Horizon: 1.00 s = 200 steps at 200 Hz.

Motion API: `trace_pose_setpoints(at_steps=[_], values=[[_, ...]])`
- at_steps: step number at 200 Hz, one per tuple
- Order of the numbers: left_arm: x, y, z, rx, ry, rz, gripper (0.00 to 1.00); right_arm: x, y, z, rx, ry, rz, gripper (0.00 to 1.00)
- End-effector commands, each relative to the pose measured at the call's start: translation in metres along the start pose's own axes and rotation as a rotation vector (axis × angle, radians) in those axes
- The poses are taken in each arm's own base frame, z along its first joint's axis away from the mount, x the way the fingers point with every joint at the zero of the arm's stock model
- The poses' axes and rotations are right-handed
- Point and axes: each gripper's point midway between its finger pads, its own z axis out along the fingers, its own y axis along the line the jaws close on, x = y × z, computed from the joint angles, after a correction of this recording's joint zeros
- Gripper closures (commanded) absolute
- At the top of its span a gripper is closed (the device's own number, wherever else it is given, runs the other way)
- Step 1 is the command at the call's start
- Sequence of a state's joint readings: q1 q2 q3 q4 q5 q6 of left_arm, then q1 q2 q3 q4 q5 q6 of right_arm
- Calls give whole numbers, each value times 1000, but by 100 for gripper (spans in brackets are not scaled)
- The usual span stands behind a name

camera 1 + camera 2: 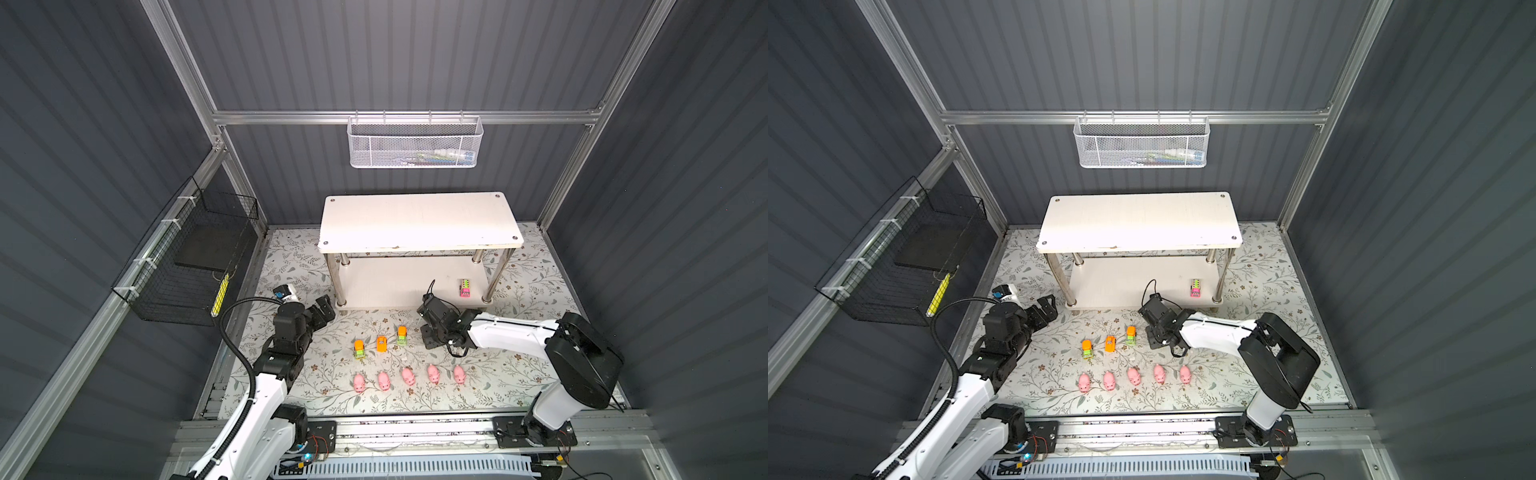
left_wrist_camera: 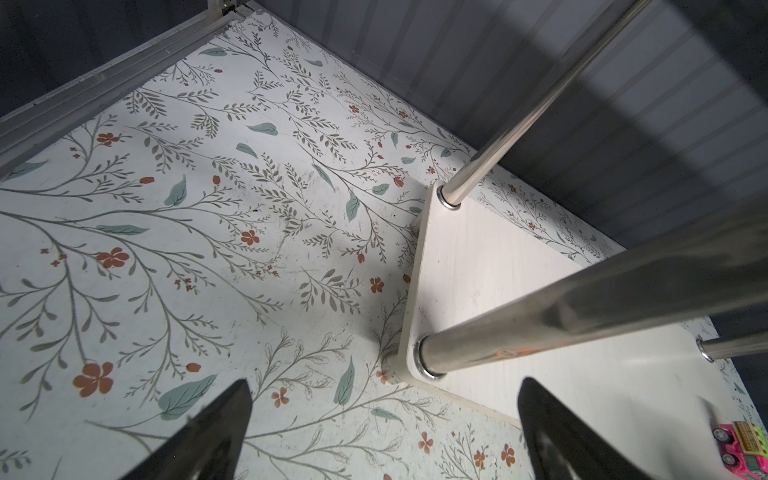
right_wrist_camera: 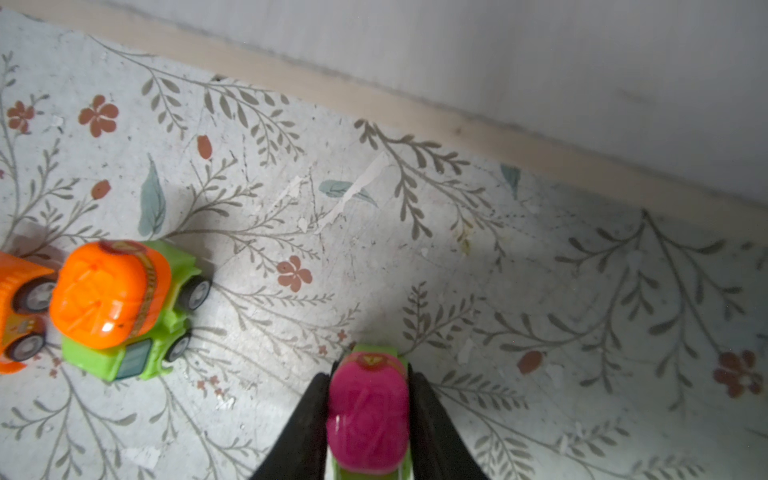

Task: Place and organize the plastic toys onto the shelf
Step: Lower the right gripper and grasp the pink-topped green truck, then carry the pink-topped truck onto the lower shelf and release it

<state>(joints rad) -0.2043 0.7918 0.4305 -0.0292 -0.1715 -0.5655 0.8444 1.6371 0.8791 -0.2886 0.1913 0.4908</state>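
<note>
One truck [image 1: 464, 287] on shelf [image 1: 415, 224]; my right claw [image 3: 368, 374] pinches a pink car [image 3: 368, 424]; left claw [image 2: 385, 381] gapes empty; nine toys [image 1: 408, 376] not yet shelved.

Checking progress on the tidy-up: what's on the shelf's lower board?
One pink and green toy truck stands near its right end. The rest of the visible lower board is bare; its back part is in view beneath the top board.

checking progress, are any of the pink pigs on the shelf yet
No, all five pink pigs stand in a row on the floral tabletop in front of the shelf.
</note>
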Motion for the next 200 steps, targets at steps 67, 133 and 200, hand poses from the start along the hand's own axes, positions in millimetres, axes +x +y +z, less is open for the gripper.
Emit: trace_pose_setpoints(at_steps=[67,133,200], values=[[1,-2,5,0,2,19,0,-29,-5,-38,40,-64,6,71],[3,-1,6,-4,6,26,0,-90,-26,-88,74,-225,67,71],[3,1,4,-9,4,30,0,-133,-57,-63,111,-314,165,70]])
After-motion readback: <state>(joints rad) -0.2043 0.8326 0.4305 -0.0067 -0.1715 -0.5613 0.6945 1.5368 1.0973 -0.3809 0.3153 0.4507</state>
